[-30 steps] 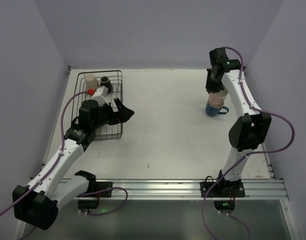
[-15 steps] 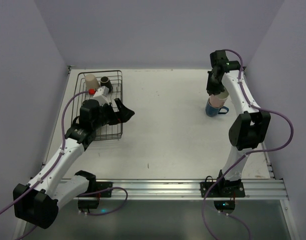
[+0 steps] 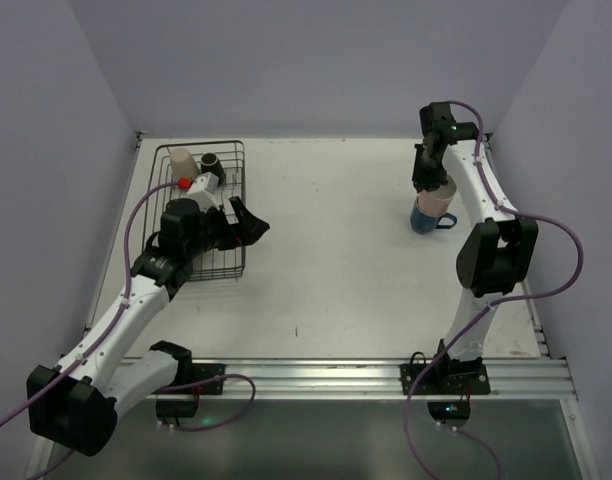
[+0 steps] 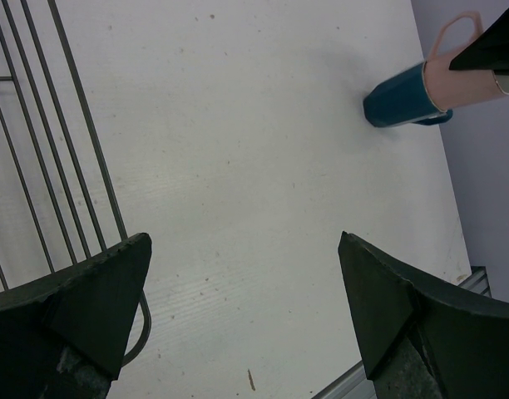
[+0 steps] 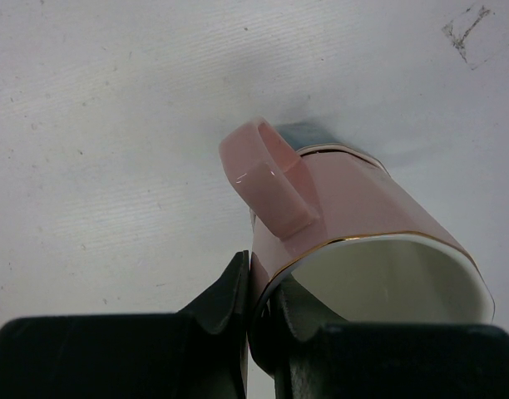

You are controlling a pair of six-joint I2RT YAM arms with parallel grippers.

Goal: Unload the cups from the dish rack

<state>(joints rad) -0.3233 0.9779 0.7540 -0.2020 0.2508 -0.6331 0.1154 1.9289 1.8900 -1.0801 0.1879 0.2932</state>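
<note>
My right gripper (image 3: 433, 178) is shut on the rim of a pink cup (image 5: 354, 216), one finger inside and one outside. The pink cup (image 3: 442, 191) sits nested in a blue cup (image 3: 426, 216) at the far right of the table. Both show in the left wrist view, pink (image 4: 466, 79) in blue (image 4: 400, 96). My left gripper (image 3: 251, 222) is open and empty, just right of the black wire dish rack (image 3: 236, 190). In the rack are a cream cup (image 3: 181, 162) and a dark cup (image 3: 212, 163), partly hidden by my left arm.
The rack's wires (image 4: 67, 158) stand at the left of the left wrist view. Lilac walls close the table at the back and both sides. A metal rail (image 3: 336, 375) runs along the near edge.
The right arm has shifted very slightly with the pink cup held on the blue one. The left arm has barely moved.
</note>
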